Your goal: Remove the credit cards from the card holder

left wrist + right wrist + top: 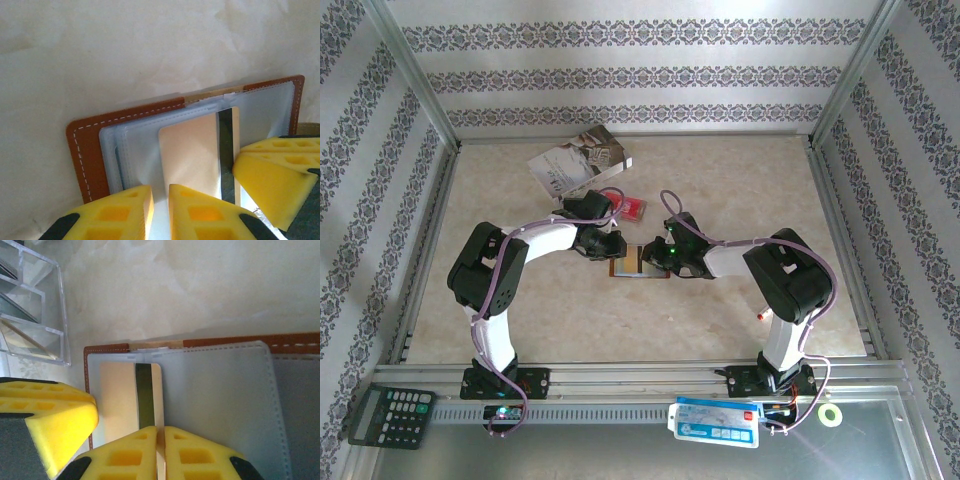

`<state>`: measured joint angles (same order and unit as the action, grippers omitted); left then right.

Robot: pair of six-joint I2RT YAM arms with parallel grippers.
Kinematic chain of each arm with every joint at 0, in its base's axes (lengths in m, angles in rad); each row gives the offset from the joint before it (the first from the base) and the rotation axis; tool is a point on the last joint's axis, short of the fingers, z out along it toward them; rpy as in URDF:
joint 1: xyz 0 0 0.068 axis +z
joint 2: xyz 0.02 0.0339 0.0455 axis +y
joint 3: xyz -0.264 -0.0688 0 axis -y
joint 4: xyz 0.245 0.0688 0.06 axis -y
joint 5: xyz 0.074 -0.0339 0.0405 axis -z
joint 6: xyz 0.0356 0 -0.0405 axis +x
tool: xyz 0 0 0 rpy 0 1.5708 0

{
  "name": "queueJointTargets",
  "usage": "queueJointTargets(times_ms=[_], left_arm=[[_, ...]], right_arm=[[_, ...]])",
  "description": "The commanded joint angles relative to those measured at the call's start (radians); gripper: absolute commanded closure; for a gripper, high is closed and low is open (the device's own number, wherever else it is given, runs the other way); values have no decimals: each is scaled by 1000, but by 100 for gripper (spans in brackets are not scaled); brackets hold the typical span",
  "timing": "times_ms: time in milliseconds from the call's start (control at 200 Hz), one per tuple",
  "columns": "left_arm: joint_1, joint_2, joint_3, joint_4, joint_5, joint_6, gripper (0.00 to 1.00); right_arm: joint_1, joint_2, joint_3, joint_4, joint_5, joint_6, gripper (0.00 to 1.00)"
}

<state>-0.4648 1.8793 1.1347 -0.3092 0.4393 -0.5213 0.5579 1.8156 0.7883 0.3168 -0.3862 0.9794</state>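
**Card pinched at one thin edge, not yet free of its sleeve**

Tan credit card (120, 400) with a black stripe, lying partly inside a clear sleeve of the open brown card holder (86, 155). Holder flat on the table (740, 200), near its centre.

Pinched along the striped edge by the right gripper (161, 450), reaching in from the holder's 3 o'clock in the overhead view. Jaws closed almost pad to pad, nothing but the thin card between.

Left gripper (160, 212) at the holder's 9 o'clock. Jaws nearly closed, with a slim gap showing pale sleeve plastic. Apparently not yet clamping a leaf of the holder, though hard to confirm.

Probable trouble from here:
- **Slipping:** very little card inside the right pads, and smooth plastic, so likely to slide out if pulled fast or at an angle.
- **Dragging:** likely to lift or skid the whole holder along with the card if only loosely clamped on the left.
- **Crumpling:** likely to buckle the soft sleeve if pulled against its seam.
- **Collision:** yellow pads of both grippers just beside each other, so a skewed pull could knock them together.

Clear acrylic organiser (35, 305) at the card's 10 o'clock in the right wrist view, near enough to be struck by a wide sweep. Booklet (575, 160) at the holder's 11 o'clock overhead, well apart, no hazard.

Impossible to tell whether more cards sit in the other sleeves.
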Motion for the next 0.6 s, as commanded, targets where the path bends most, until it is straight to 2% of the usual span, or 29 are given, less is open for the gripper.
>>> queueJointTargets(times_ms=[0, 105, 285, 405, 510, 595], left_arm=[[-9, 38, -47, -61, -78, 38, 81], [-9, 31, -48, -58, -77, 35, 80], [-10, 11, -39, -33, -32, 11, 73], [-9, -9, -23, -24, -12, -2, 71], [-15, -38, 15, -27, 66, 3, 70], [-28, -71, 35, -23, 64, 3, 70]], right_arm=[[-12, 2, -22, 24, 28, 13, 94], [-21, -21, -38, 24, 49, 3, 99], [-31, -108, -89, 29, 108, -44, 100], [-33, -134, -94, 28, 89, -74, 100], [-32, -129, -87, 24, 71, -57, 100], [-32, -121, -75, 23, 56, -51, 100]])
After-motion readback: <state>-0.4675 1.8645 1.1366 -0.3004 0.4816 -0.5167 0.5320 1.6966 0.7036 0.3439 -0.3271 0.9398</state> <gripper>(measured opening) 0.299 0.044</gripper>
